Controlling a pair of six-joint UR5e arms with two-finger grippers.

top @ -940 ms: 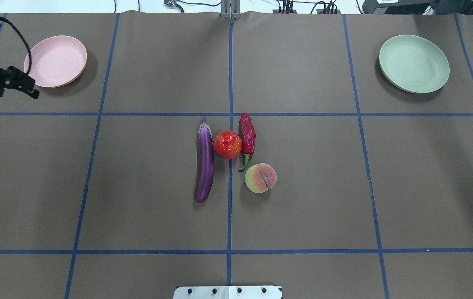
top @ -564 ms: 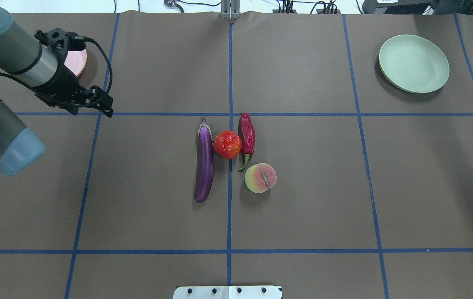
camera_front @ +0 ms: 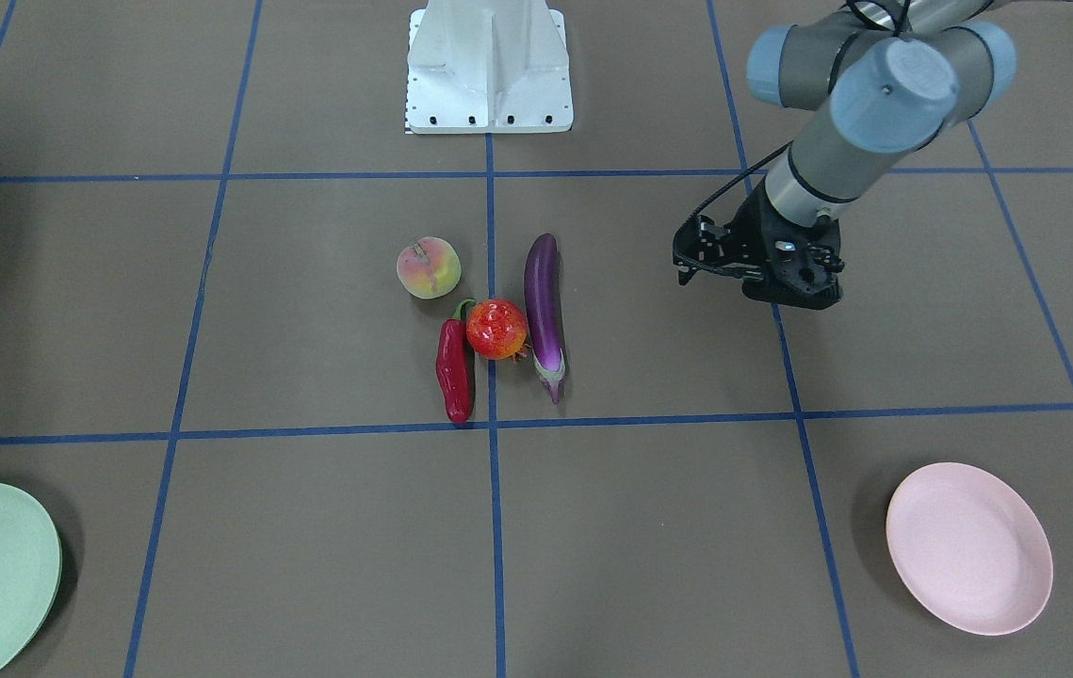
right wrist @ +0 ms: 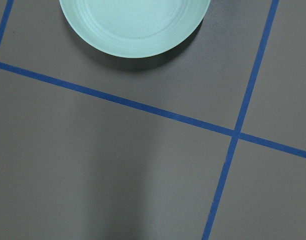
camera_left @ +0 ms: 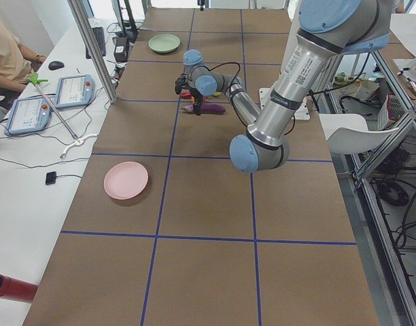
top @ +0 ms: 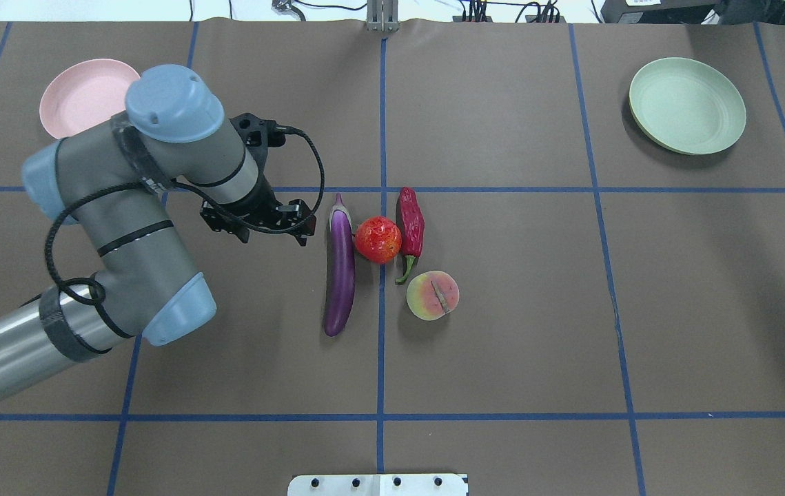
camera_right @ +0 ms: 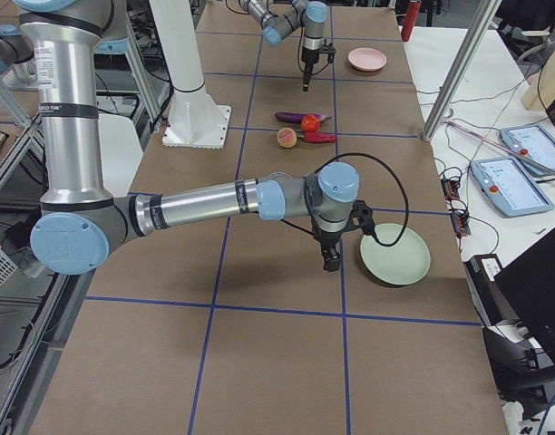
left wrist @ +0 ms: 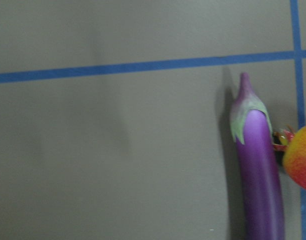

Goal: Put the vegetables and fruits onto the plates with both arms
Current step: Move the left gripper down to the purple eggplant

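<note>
The purple eggplant [top: 340, 275], the red-orange pomegranate [top: 378, 240], the dark-red chili [top: 411, 227] and the peach [top: 432, 295] lie bunched at the table's middle. They also show in the front view: eggplant [camera_front: 544, 301], pomegranate [camera_front: 496, 329], chili [camera_front: 454, 372], peach [camera_front: 428, 267]. My left gripper [top: 273, 238] hovers just left of the eggplant's cap end, open and empty. The left wrist view shows the eggplant [left wrist: 260, 165]. The pink plate [top: 82, 96] is far left, the green plate [top: 687, 105] far right. My right gripper [camera_right: 332, 263] hangs beside the green plate [camera_right: 395, 256]; it is open.
The white base block [camera_front: 489, 66] stands at the robot's edge of the table. Blue tape lines grid the brown mat. Operator tablets and cables lie on the side bench [camera_left: 31, 115] beyond the table's far edge.
My left arm has swept in from the far left by the pink plate to just left of the eggplant. The produce and both plates have not moved.
</note>
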